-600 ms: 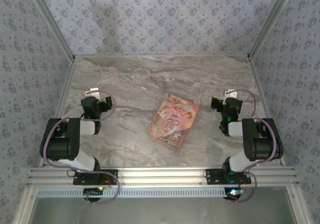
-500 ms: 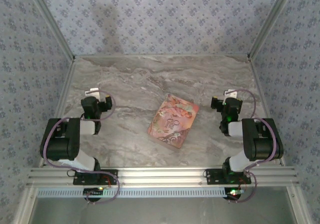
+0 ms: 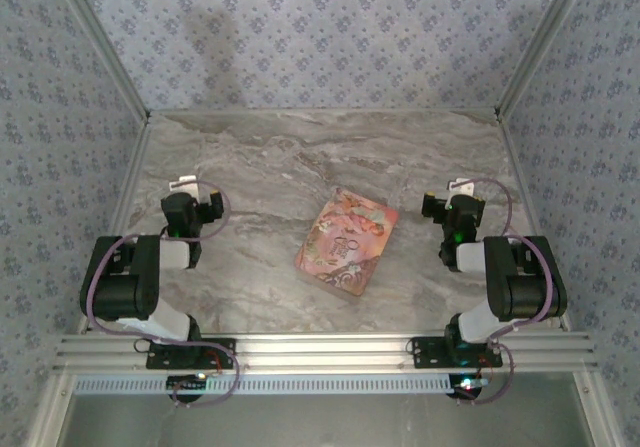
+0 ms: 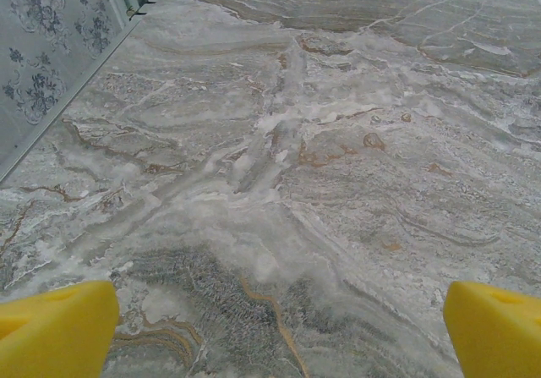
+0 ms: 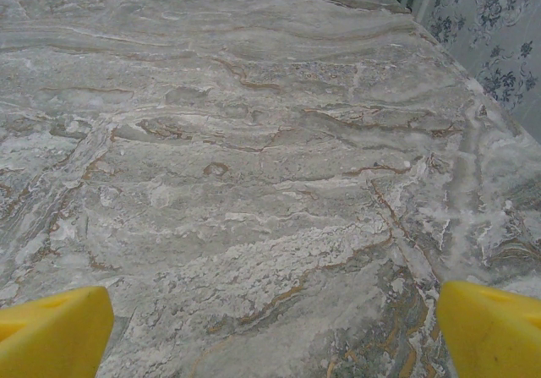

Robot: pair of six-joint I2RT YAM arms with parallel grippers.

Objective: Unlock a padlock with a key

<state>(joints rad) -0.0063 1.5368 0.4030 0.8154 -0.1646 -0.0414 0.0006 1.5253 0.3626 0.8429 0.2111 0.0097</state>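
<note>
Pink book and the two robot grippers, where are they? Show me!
pink book (image 3: 346,241), top view, middle of its cover.
left gripper (image 4: 277,331), left wrist view, midway between its open yellow fingertips.
right gripper (image 5: 270,331), right wrist view, midway between its open yellow fingertips.

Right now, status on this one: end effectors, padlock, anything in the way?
Left end effector open, right end effector open, both holding nothing. No padlock in view. Pink storybook lies flat at centre.
</note>
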